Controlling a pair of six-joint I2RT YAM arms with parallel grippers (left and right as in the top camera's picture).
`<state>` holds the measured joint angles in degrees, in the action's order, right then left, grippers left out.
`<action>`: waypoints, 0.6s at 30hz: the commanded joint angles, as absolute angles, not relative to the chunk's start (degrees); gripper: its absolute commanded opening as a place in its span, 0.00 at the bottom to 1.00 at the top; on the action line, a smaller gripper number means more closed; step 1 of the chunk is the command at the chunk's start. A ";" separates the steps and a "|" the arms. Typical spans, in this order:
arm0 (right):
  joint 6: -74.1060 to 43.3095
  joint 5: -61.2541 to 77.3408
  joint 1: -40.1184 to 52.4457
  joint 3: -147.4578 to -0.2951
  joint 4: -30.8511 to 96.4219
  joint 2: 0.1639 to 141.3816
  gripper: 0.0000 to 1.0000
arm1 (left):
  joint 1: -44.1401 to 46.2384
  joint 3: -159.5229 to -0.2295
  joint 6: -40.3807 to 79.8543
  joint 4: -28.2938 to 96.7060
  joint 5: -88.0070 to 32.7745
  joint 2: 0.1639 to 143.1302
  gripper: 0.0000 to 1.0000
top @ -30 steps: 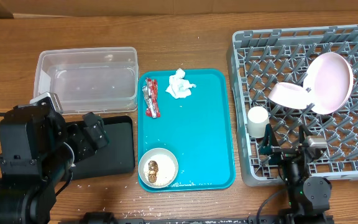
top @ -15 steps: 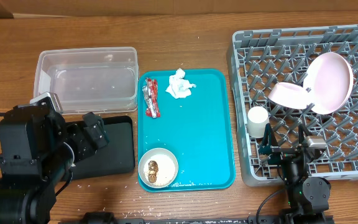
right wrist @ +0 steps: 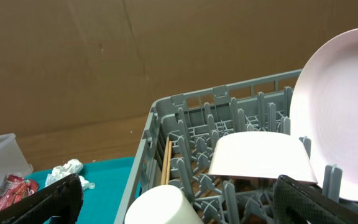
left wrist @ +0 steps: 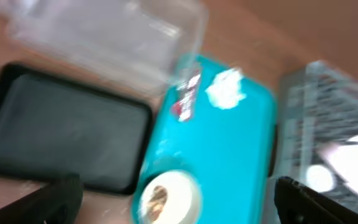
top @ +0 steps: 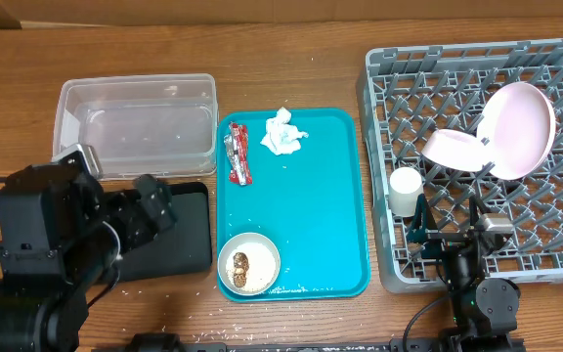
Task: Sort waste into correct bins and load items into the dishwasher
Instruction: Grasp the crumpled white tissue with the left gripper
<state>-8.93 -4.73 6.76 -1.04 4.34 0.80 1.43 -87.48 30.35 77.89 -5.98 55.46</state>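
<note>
Fig.: my L claw [left wrist: 182,205], released and empty, hovers over black tray [top: 189,240], prob. lining up on waste: tissue [top: 283,132] at teal tray's [top: 330,196] 12 o'clock, scraps bowl [top: 248,262] at 7. R claw [right wrist: 179,202], released, waits at rack's [top: 555,68] 6 o'clock.

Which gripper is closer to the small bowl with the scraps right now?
Left. The left gripper is over the black tray, just beside the bowl; the right gripper is over the dish rack, beyond the teal tray.
</note>
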 commanded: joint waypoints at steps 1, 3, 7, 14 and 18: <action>-8.73 -5.02 6.57 -0.47 4.14 0.16 1.00 | 2.57 -88.23 31.68 74.17 -14.87 57.23 1.00; -8.73 -5.02 6.57 -0.47 4.14 0.16 1.00 | 5.13 -88.18 31.07 73.36 -14.55 60.45 0.96; -8.73 -5.02 6.57 -0.47 4.14 0.16 1.00 | 14.44 -88.18 27.59 72.42 -10.48 72.36 0.93; -8.73 -5.02 6.57 -0.47 4.14 0.16 1.00 | 24.01 -88.23 21.37 59.18 -9.91 94.13 0.98; -8.73 -5.02 6.57 -0.47 4.14 0.16 1.00 | 23.99 -88.23 22.35 48.80 -8.21 102.89 0.79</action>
<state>-8.93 -4.73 6.79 -1.04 4.40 0.80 24.23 -88.03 23.51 51.96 -10.22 100.29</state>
